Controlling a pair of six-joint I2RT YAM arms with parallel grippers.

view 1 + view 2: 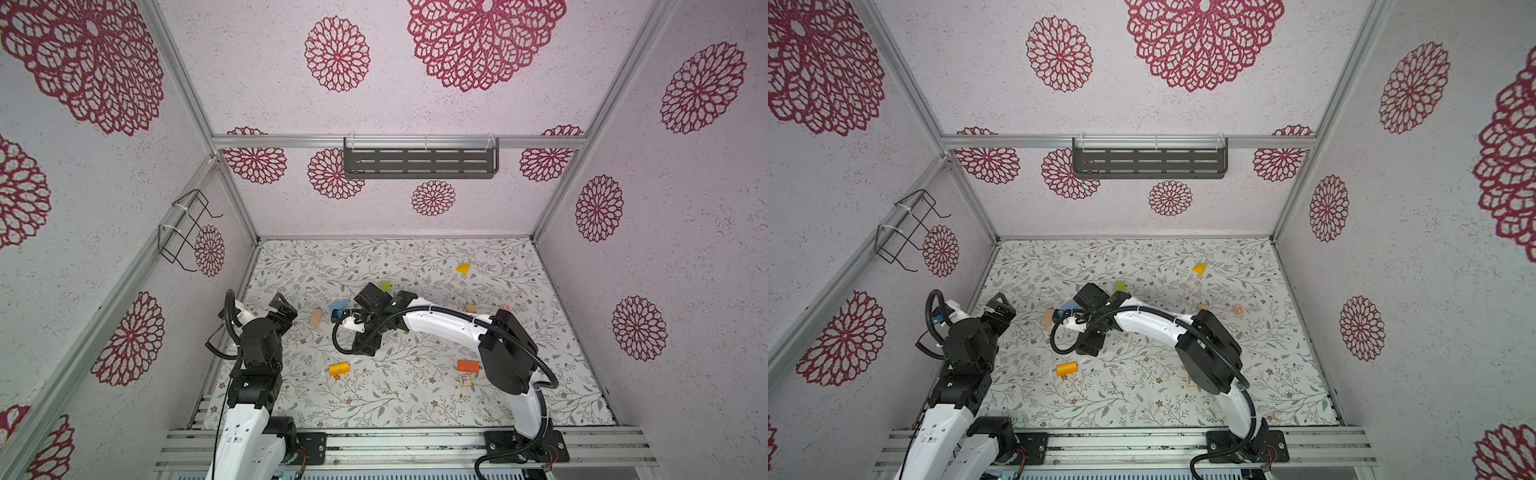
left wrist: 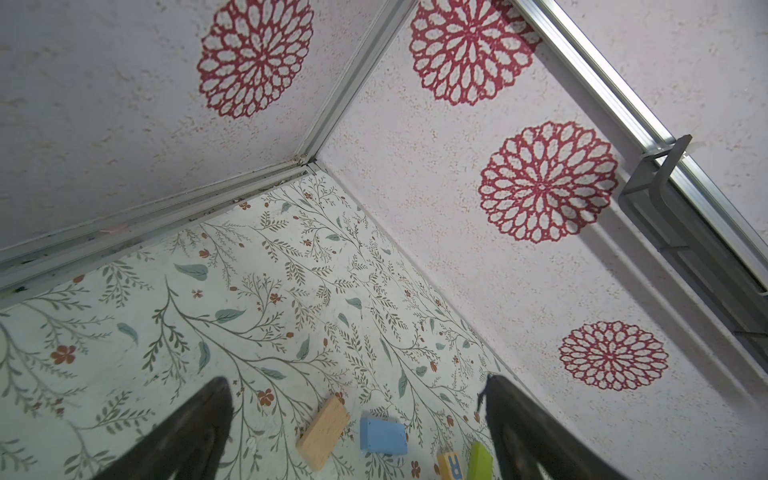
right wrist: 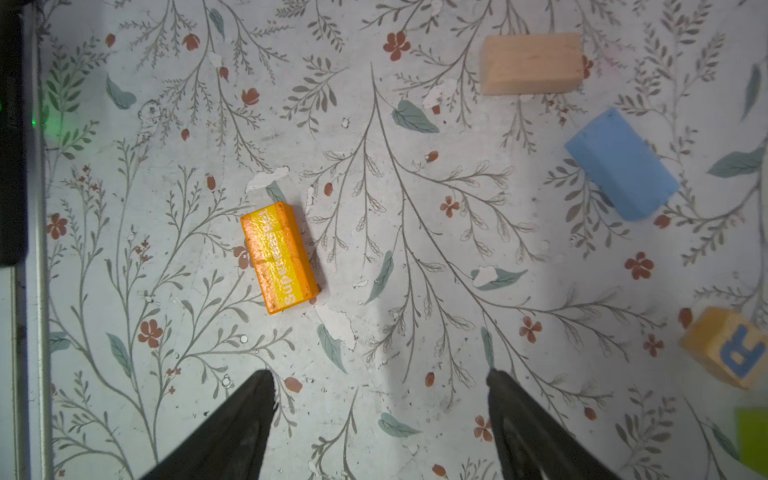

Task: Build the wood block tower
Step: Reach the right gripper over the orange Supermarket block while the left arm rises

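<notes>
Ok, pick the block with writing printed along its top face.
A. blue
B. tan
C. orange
C: in the right wrist view the orange block shows pale lettering running along its top face.

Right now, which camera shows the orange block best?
The right wrist view: the orange block lies whole, unobstructed, its lettering visible. Both top views show it small; the left wrist view misses it.
</notes>
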